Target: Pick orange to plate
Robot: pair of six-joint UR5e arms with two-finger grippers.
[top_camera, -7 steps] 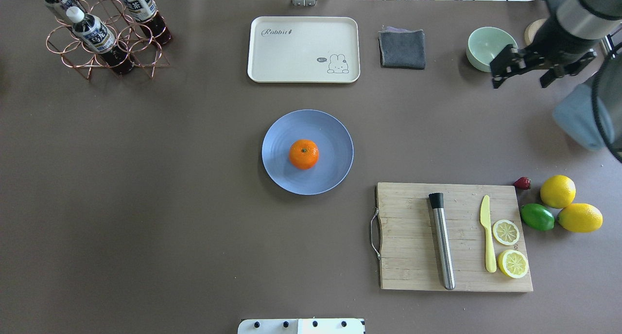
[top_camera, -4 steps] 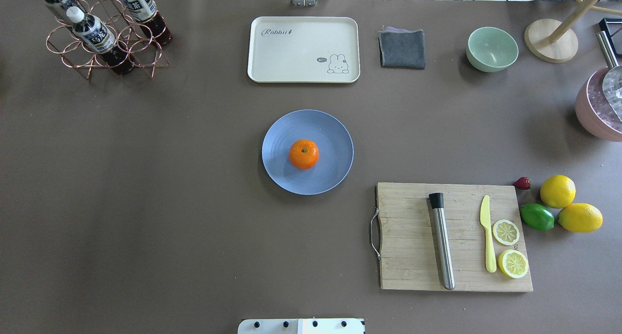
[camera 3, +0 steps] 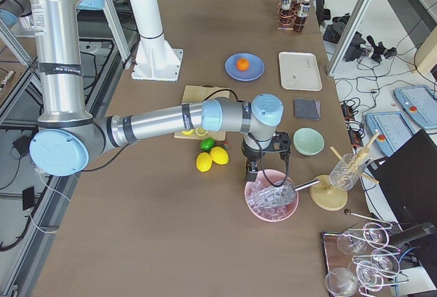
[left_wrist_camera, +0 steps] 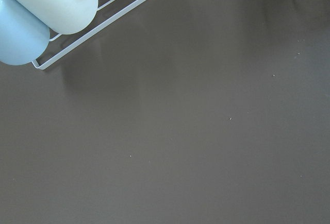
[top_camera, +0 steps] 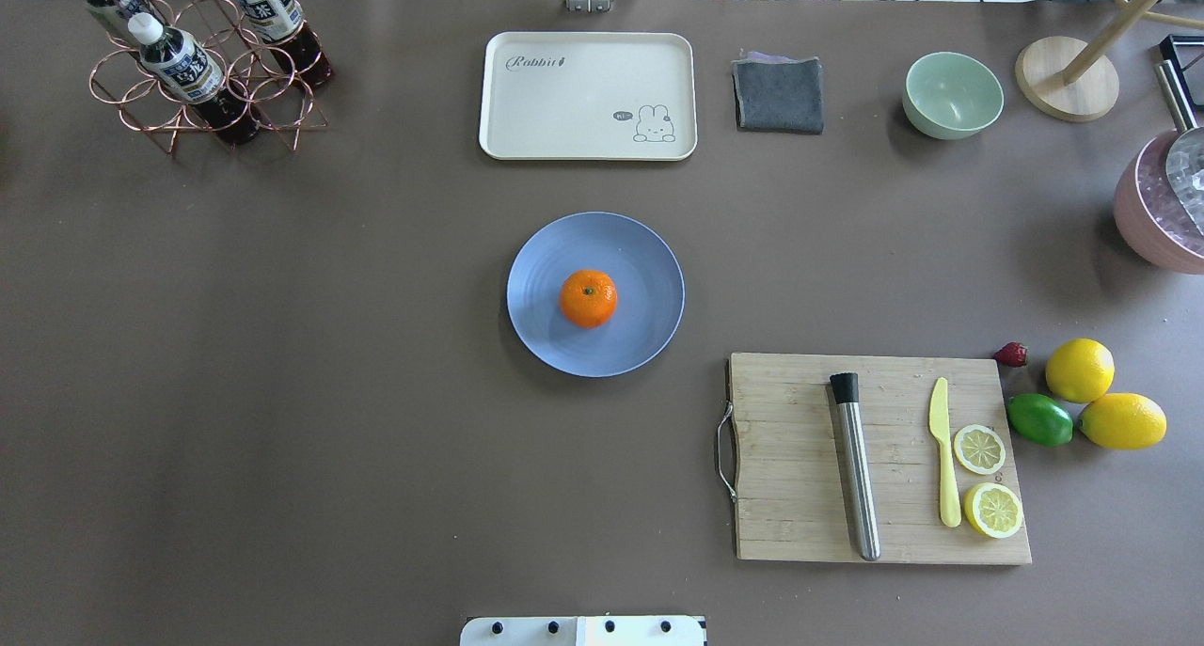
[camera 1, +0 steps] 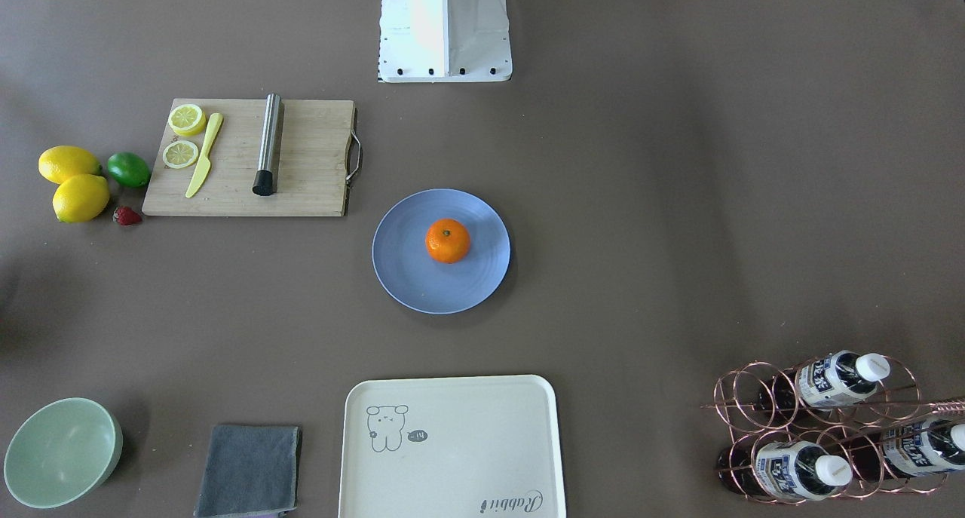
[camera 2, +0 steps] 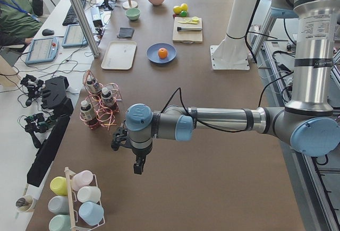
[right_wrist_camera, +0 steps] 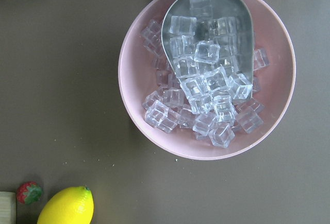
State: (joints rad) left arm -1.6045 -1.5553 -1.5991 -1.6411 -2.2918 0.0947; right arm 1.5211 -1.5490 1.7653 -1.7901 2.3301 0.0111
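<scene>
The orange point(top_camera: 588, 298) sits near the middle of the blue-lavender plate point(top_camera: 640, 260), stem dot up; the front view also shows the orange point(camera 1: 448, 240) on the plate point(camera 1: 407, 273). No gripper is near it. My left gripper point(camera 2: 137, 163) shows only in the left side view, hanging over bare table beyond the bottle rack, far from the plate; it is open. My right gripper point(camera 3: 262, 166) shows only in the right side view, above the pink ice bowl point(camera 3: 272, 200); it is open too.
A cutting board point(top_camera: 879, 458) carries a steel muddler, a yellow knife and lemon halves. Two lemons point(top_camera: 1080, 370), a lime and a strawberry lie beside it. A cream tray point(top_camera: 588, 96), grey cloth, mint bowl point(top_camera: 952, 94) and bottle rack point(top_camera: 202, 68) line the far edge.
One second ago my right arm and gripper hung over the upper right of the overhead view; they have since left that view. The orange and plate have not moved.
</scene>
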